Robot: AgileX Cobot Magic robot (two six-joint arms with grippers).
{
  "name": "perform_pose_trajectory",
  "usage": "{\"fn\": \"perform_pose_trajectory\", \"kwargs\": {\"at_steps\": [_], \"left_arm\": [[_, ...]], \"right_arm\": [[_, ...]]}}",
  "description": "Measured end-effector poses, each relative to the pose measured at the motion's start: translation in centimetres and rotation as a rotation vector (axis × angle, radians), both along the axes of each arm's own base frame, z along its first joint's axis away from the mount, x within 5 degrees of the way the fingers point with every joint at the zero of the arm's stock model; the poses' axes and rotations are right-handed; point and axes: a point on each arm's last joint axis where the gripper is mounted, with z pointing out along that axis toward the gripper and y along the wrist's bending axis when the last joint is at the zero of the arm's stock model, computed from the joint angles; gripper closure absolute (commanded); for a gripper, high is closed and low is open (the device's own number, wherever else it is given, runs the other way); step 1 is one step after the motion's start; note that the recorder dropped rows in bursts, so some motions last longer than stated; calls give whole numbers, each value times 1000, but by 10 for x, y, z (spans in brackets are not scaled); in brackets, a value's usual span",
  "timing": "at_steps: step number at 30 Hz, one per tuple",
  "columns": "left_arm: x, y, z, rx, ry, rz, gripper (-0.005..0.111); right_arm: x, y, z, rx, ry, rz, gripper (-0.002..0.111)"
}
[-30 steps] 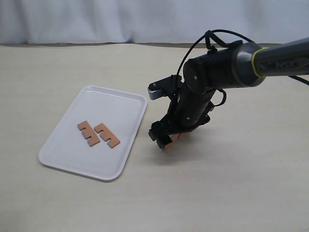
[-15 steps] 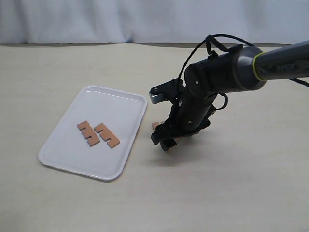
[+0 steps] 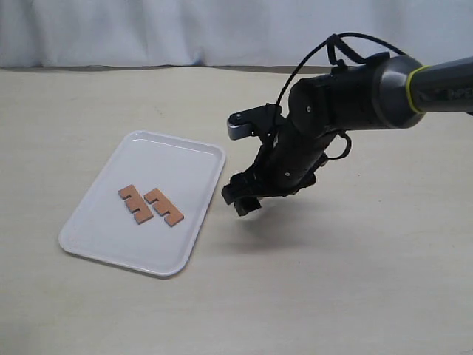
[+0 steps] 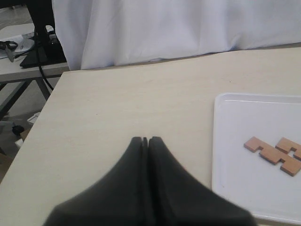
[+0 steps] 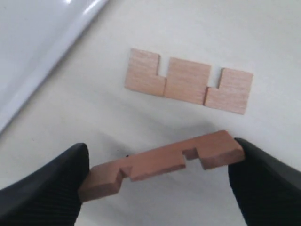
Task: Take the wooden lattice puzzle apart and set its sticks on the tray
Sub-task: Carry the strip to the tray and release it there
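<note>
Halfway there: two sticks (image 3: 150,205) lie on the tray (image 3: 166,159). The right end effector (image 5: 160,165) grasps the third stick (image 5: 141,169) by its ends near the tray's edge. The fourth stick (image 5: 188,81) waits on the worktop (image 3: 332,281). The left end effector (image 4: 145,141) is clenched, empty.

Sticks (image 5: 188,81): bare matt wood, fine grain. Tray (image 3: 166,159): glossy white plastic. Table (image 3: 332,281): pale, matt, smooth. Backdrop (image 3: 148,29): white cloth.
</note>
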Motion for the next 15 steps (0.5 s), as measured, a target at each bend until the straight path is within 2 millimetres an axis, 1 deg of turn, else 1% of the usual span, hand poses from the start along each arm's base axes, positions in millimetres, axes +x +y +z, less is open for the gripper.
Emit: {"fn": "perform_pose_trajectory", "kwargs": {"at_steps": [3, 5, 7, 9, 11, 15], "left_arm": [[0, 0, 0, 0, 0, 0, 107], [0, 0, 0, 0, 0, 0, 107], [0, 0, 0, 0, 0, 0, 107], [0, 0, 0, 0, 0, 0, 107], [0, 0, 0, 0, 0, 0, 107], [0, 0, 0, 0, 0, 0, 107]], "right_arm": [[1, 10, 3, 109, -25, 44, 104], [5, 18, 7, 188, -73, 66, 104], [10, 24, 11, 270, -133, 52, 104], [16, 28, 16, 354, -196, -9, 104], [22, 30, 21, 402, -254, -61, 104], [27, 32, 25, 434, -330, -46, 104]]}}
